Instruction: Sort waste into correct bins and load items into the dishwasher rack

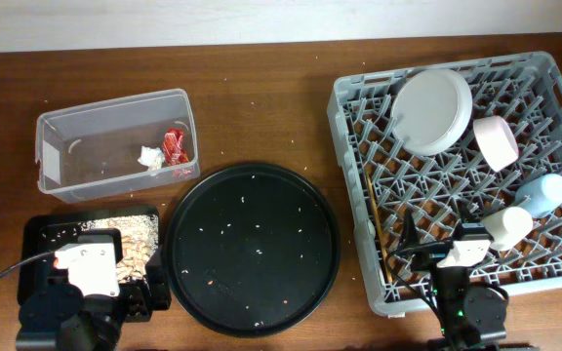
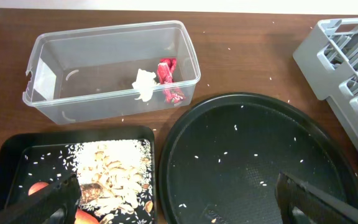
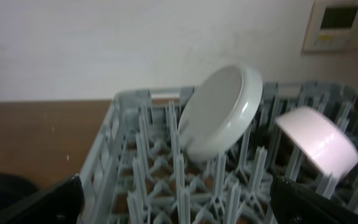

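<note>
Right of the round black tray (image 1: 252, 283), the dishwasher rack (image 1: 427, 195) is holding the pale plate (image 1: 431, 110), pale pink bowl (image 1: 496, 141), light blue cup (image 1: 544, 192), cream cup (image 1: 508, 226) and chopstick (image 1: 377, 219). Beyond and left of that tray the clear tub (image 1: 105, 136) is holding the red wrapper (image 1: 175, 145) and tissue wad (image 1: 149, 156), and just left of it the flat black tray (image 1: 39, 229) is carrying beige scraps (image 1: 137, 239). The left gripper (image 2: 179, 199), left of the tray, and the right gripper (image 3: 179, 202), right of it, are both gaping wide, gripping nothing.
</note>
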`<action>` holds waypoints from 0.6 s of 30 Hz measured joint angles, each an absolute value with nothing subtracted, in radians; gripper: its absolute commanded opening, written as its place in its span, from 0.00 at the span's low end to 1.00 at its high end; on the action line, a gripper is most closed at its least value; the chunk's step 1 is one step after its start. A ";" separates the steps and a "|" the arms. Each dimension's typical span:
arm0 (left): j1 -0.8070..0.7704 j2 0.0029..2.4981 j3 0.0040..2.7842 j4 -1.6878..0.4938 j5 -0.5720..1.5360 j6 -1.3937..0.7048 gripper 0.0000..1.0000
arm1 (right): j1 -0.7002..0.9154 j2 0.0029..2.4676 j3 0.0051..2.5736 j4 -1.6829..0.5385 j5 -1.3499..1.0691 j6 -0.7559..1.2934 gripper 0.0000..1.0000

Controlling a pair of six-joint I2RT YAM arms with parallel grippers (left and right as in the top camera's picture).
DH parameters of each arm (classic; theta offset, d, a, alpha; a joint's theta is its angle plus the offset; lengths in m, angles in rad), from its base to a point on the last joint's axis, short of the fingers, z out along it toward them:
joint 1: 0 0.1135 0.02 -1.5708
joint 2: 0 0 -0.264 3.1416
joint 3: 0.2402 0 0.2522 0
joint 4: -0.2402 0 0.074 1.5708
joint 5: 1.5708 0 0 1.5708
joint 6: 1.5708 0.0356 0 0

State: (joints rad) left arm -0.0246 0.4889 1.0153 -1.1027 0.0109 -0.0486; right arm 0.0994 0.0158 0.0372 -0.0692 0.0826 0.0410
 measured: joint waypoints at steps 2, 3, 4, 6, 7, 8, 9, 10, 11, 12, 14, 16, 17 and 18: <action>-0.025 0.489 1.015 -1.103 0.011 -0.049 0.99 | 0.099 0.016 0.019 -0.077 0.082 0.041 0.98; -0.025 0.489 1.015 -1.103 0.011 -0.049 0.99 | 0.099 0.016 0.016 -0.075 0.082 0.041 0.98; -0.025 0.489 1.015 -1.103 0.011 -0.049 0.99 | 0.099 0.015 0.015 -0.073 0.083 0.041 0.98; -0.025 0.489 1.015 -1.103 0.011 -0.049 0.99 | 0.099 0.015 0.015 -0.073 0.082 0.040 0.98; -0.025 0.489 1.015 -1.103 0.011 -0.049 0.99 | 0.099 0.015 0.015 -0.073 0.082 0.041 0.98; -0.025 0.489 1.015 -1.103 0.011 -0.049 0.99 | 0.099 0.015 0.015 -0.073 0.082 0.041 0.98; -0.025 0.489 1.015 -1.103 0.011 -0.049 0.99 | 0.097 0.015 0.015 -0.073 0.081 0.041 0.98; -0.025 0.489 1.015 -1.103 0.011 -0.049 0.99 | 0.093 0.015 0.015 -0.074 0.072 0.041 0.98; -0.025 0.489 1.015 -1.103 0.011 -0.049 0.99 | 0.079 0.015 0.015 -0.076 0.055 0.041 0.98; -0.025 0.489 1.015 -1.103 0.010 -0.049 0.99 | 0.070 0.015 0.015 -0.076 0.044 0.041 0.98; -0.025 0.489 1.015 -1.103 0.011 -0.049 0.99 | 0.059 0.015 0.015 -0.077 0.024 0.041 0.98; -0.025 0.489 1.015 -1.103 0.011 -0.049 0.99 | 0.061 0.015 0.015 -0.078 0.011 0.041 0.98; -0.025 0.489 1.015 -1.103 0.011 -0.049 0.99 | 0.061 0.015 0.015 -0.078 0.008 0.041 0.98; -0.025 0.489 1.015 -1.103 0.011 -0.049 0.99 | 0.060 0.015 0.015 -0.078 0.006 0.041 0.98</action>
